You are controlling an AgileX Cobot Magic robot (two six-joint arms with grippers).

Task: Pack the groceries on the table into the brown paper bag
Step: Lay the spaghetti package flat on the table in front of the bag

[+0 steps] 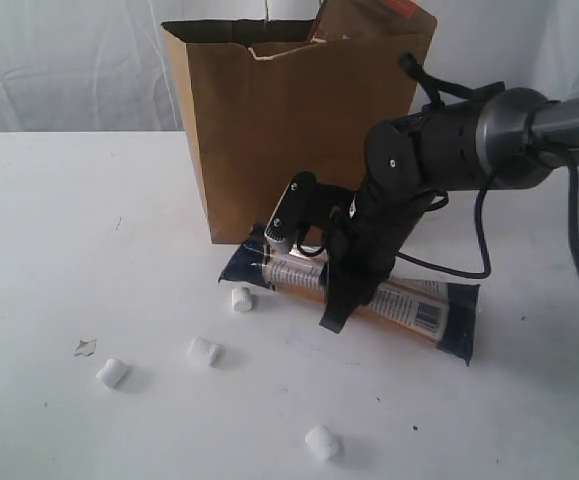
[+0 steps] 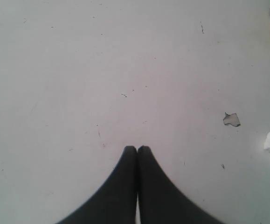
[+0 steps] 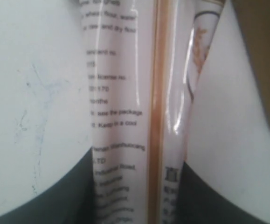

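At the foot of the brown paper bag [image 1: 269,140], on the white table [image 1: 59,230], a long noodle pack [image 1: 416,305] lies flat. Its long axis runs slantwise in the exterior view, from just beside the bag's base at left toward the near right. The right gripper [image 3: 138,158] stands over the pack's middle with a finger on either long side, clenched across the short width, so the grasp is square to the axis. The bag stands upright directly behind the pack, mouth up, with a brown pouch [image 1: 369,20] projecting above its rim. The coming move is a release of the pack followed by a fresh grip on it at the table. Four marshmallows [image 1: 205,351] lie loose in front, one just beside the pack's left end. The left gripper [image 2: 137,149], pinched shut on nothing, hovers over bare table near a small torn scrap [image 2: 231,120]; the right arm is plainly the nearer.
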